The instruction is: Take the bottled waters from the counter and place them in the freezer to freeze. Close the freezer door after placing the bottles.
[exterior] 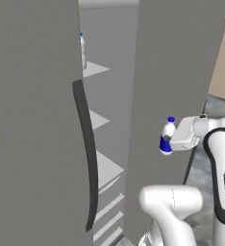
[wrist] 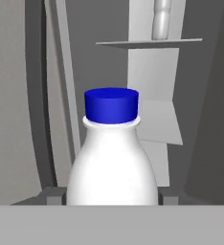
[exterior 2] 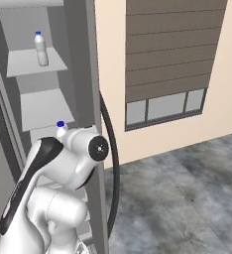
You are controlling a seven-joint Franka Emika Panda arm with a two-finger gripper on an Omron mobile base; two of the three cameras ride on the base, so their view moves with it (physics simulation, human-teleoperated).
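Observation:
My gripper is shut on a bottled water with a blue cap and a dark blue label, held upright in front of the open freezer. In the hand view this bottle stands between my fingertips; in the right base view its cap peeks over my arm. The other, plain bottled water stands on an upper white shelf inside the freezer, also seen as bottle and bottle. The freezer door, with its dark curved handle, stands open to the right. The counter is out of view.
The refrigerator's other grey door is shut to the left of the opening, its dark handle curving down its edge. Lower white shelves lie inside the freezer. A beige wall with a shuttered window and mottled grey floor lie to the right.

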